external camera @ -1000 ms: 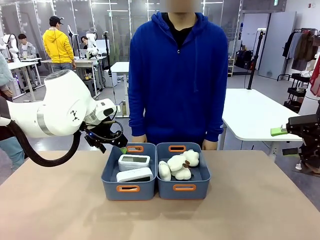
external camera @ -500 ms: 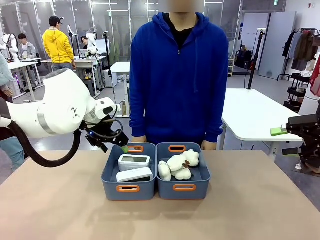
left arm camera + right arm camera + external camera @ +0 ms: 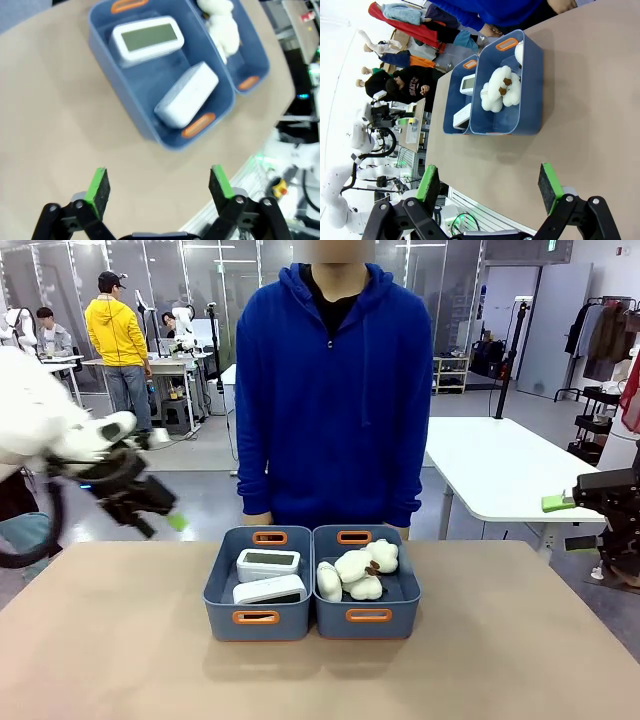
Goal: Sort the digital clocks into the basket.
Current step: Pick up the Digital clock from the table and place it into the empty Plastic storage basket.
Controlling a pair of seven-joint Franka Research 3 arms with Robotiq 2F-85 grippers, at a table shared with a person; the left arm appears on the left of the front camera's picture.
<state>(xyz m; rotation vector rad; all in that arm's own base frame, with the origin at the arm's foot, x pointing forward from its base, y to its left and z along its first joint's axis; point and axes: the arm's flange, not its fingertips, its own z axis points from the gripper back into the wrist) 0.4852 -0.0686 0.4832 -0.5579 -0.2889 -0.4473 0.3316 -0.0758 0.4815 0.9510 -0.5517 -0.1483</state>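
Two white digital clocks lie in the left blue-grey basket (image 3: 222, 585): one (image 3: 268, 563) shows its grey-green screen, the other (image 3: 270, 589) lies nearer the front handle. My left gripper (image 3: 150, 508) hangs open and blurred above the table's far left, well clear of the basket. In the left wrist view the gripper (image 3: 159, 185) is open with nothing between its green pads, and the basket (image 3: 112, 75) with both clocks (image 3: 147, 39) (image 3: 186, 95) lies beyond it. My right gripper (image 3: 570, 522) stands open off the table's right edge. Its own view shows it open (image 3: 489, 184), with both clocks (image 3: 468, 84) (image 3: 462, 116) far off.
A second, identical basket (image 3: 410, 590) touches the first on its right and holds several white lumpy soft items (image 3: 358, 570). A person in a blue hoodie (image 3: 330, 390) stands at the far edge just behind both baskets. Bare tan tabletop (image 3: 320, 680) runs in front and to both sides.
My left arm has swung quickly away from the left basket's far corner to the far left. The person has shifted slightly left. Clocks, baskets and the right arm have not moved.
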